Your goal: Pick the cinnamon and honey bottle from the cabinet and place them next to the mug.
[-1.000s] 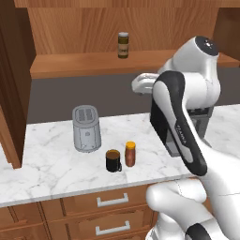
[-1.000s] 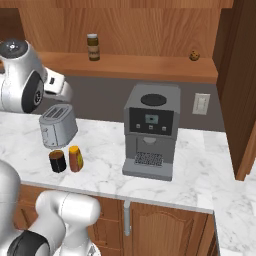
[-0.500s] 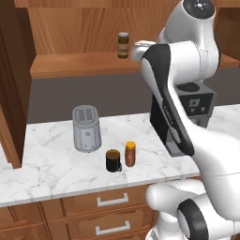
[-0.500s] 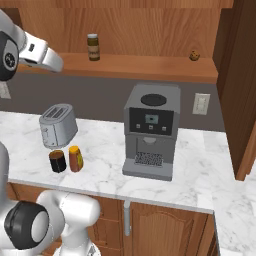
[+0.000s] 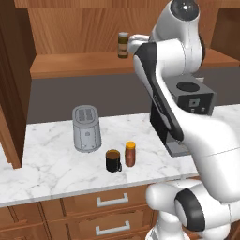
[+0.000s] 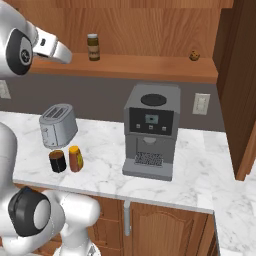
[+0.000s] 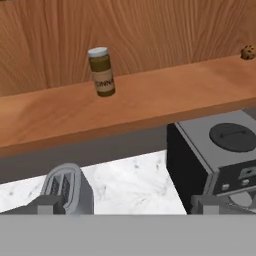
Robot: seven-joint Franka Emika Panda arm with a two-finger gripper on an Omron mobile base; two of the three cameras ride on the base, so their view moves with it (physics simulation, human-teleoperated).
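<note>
Gripper (image 7: 125,206) jaws spread wide, holding nothing, raised to shelf height.
White arm reaches up toward the brown wooden cabinet (image 5: 70,65), where the pale-lidded brown cinnamon jar (image 7: 102,71) stands upright.

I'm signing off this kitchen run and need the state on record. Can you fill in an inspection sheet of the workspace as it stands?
Surface: white marble counter.
Job's things: cinnamon upright on the cabinet shelf; honey bottle beside the mug on the counter.
Clutter: toaster, coffee machine, small cookie-like item on the shelf.
Tool: tool open, empty, facing the cinnamon.
Cables: nothing seen.
Surroundings: drawers, wall outlet.
</note>
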